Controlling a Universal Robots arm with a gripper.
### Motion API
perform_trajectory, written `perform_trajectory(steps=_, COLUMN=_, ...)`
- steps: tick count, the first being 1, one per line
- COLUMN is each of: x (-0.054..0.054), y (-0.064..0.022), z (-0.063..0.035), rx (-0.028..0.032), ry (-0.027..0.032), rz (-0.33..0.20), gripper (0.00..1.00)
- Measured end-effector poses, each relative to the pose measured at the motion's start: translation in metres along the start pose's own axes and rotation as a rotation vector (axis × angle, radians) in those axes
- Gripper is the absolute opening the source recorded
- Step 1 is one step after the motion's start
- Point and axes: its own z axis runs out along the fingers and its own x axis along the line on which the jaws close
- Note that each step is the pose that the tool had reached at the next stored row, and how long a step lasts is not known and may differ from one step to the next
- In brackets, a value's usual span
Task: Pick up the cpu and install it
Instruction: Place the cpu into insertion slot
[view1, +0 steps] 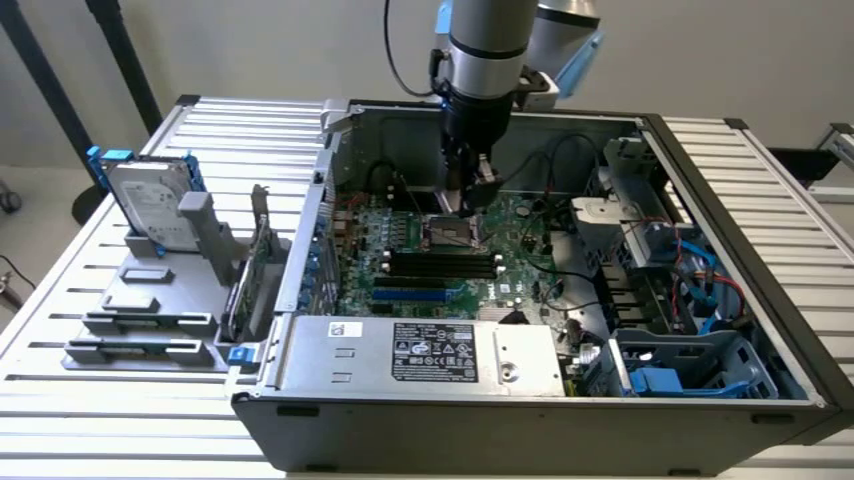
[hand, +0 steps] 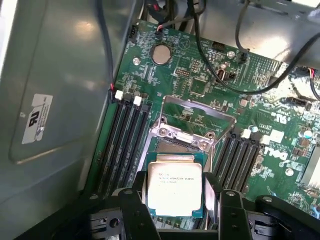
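Note:
The cpu (hand: 174, 186), a small square chip with a shiny metal top and printed text, sits between the two dark fingers (hand: 138, 192) of my gripper (hand: 175, 197). The jaws press on its two opposite edges, and it hangs just above the motherboard. Beyond it lies the open CPU socket (hand: 192, 127) with its silver metal frame. In the exterior view my gripper (view1: 467, 203) reaches down inside the open computer case, right over the socket (view1: 451, 233).
Black memory slots (hand: 125, 145) flank the socket on both sides. Black cables (hand: 220, 45) cross the board behind it. The grey case wall (hand: 55, 90) stands close by. A power supply (view1: 414, 350) fills the case front. A hard drive (view1: 147, 200) stands on grey holders outside.

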Motion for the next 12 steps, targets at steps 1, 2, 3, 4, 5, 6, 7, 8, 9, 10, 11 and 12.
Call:
perform_trajectory(steps=1, x=-0.0001, y=0.0000, z=0.0008, rx=-0.0006, ry=-0.0001, rz=0.017, gripper=0.55)
perform_trajectory(steps=2, x=-0.0001, y=0.0000, z=0.0016, rx=-0.0012, ry=-0.0001, rz=0.035, gripper=0.55)
perform_trajectory(steps=3, x=-0.0002, y=0.0000, z=0.0025, rx=-0.0019, ry=-0.0001, rz=0.054, gripper=0.55)
perform_trajectory(steps=4, x=-0.0002, y=0.0000, z=0.0033, rx=-0.0026, ry=0.0000, rz=0.072, gripper=0.55)
perform_trajectory(steps=5, x=-0.0003, y=0.0000, z=0.0040, rx=-0.0033, ry=-0.0001, rz=0.089, gripper=0.55)
perform_trajectory(steps=6, x=-0.0003, y=0.0000, z=0.0048, rx=-0.0040, ry=-0.0001, rz=0.107, gripper=0.55)
perform_trajectory(steps=7, x=-0.0004, y=-0.0001, z=0.0056, rx=-0.0047, ry=-0.0001, rz=0.124, gripper=0.55)
perform_trajectory(steps=8, x=-0.0005, y=-0.0001, z=0.0064, rx=-0.0053, ry=-0.0001, rz=0.142, gripper=0.55)
perform_trajectory(steps=9, x=-0.0005, y=-0.0001, z=0.0072, rx=-0.0059, ry=-0.0002, rz=0.159, gripper=0.55)
perform_trajectory(steps=10, x=-0.0006, y=-0.0001, z=0.0081, rx=-0.0065, ry=-0.0003, rz=0.177, gripper=0.55)
perform_trajectory(steps=11, x=-0.0007, y=-0.0001, z=0.0089, rx=-0.0071, ry=-0.0003, rz=0.195, gripper=0.55)
perform_trajectory(steps=12, x=-0.0007, y=-0.0001, z=0.0098, rx=-0.0077, ry=-0.0002, rz=0.212, gripper=0.55)
